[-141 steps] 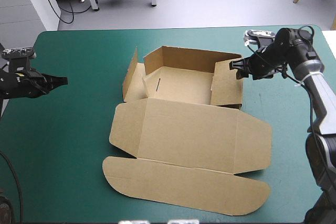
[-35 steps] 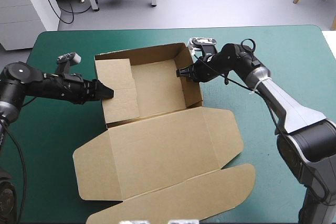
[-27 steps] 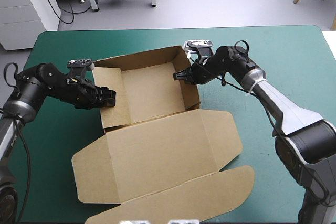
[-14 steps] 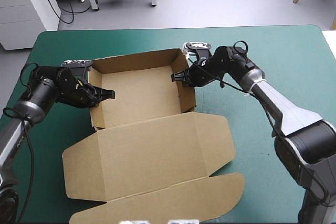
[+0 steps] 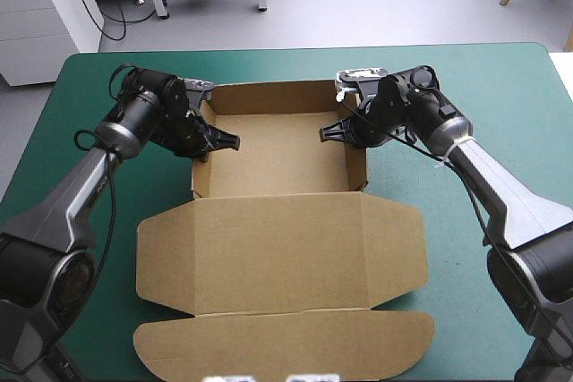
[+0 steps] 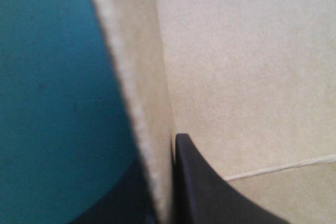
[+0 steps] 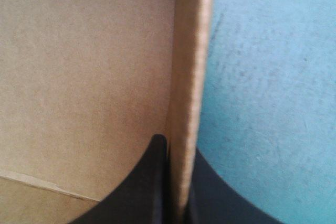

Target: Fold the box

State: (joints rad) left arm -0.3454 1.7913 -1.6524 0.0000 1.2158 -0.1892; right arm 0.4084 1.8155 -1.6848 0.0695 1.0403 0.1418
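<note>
At the left, our left gripper (image 5: 227, 141) reaches in over the teal-green table cover (image 5: 98, 248) and pinches the raised left wall (image 5: 197, 167) of the brown box (image 5: 279, 212), a cut sheet of plain board. In its wrist view one black finger stands inside the tray and the other outside, all but closed with the wall between them. The box sits at the middle of the table. Its open tray (image 5: 277, 154) is toward the far edge, and its broad flat lid (image 5: 277, 266) and rounded front flap (image 5: 286, 346) lie toward the near edge. At the right, our right gripper (image 5: 328, 136) clamps the right wall (image 5: 360, 163) the same way, fingers nearly together on the board.

We judge the step in hand to be setting the two side walls upright and firm. To do it well, we should hold both walls square to the tray floor and press evenly from both sides so the tray neither skids nor twists. We should grip near the top edge without crushing the board, and free a side only once its crease holds. A lopsided pull could drag the whole sheet across the cover.

We find no brand, label or writing on the board in any view; it looks plain brown.
</note>
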